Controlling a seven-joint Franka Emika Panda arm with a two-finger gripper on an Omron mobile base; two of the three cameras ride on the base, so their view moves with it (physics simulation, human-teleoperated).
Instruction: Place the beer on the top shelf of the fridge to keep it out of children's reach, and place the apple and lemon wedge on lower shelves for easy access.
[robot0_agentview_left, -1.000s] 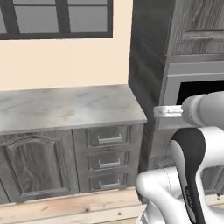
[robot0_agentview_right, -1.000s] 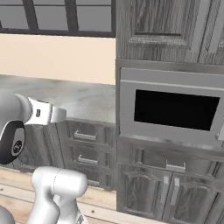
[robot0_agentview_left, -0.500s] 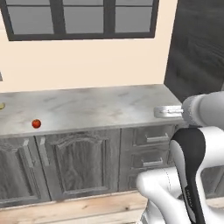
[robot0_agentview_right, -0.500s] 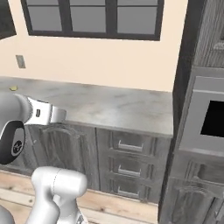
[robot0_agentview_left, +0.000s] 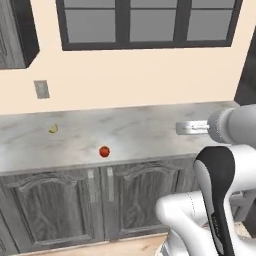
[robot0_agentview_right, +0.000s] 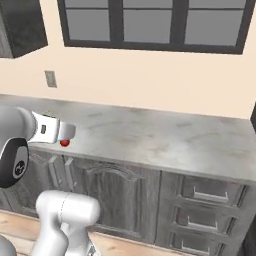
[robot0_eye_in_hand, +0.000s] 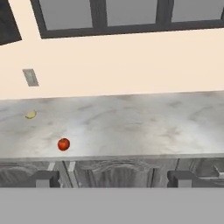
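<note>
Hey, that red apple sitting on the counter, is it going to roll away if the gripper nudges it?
Probably, yes. The apple is round and glossy, resting free on the smooth marble counter near its front edge, so a sideways nudge could send it rolling, perhaps over the edge. Its shiny skin may slip between the fingers; a centred grip seems safest.

Both base views look forward and down from behind the arm, one from its left and one from its right, onto the same marble counter (robot0_agentview_left: 140, 127) beneath the window (robot0_agentview_right: 150, 25). The hand view looks down at that counter at a slant from nearby, sharing the apple (robot0_eye_in_hand: 64, 144) ahead of the hand.
</note>
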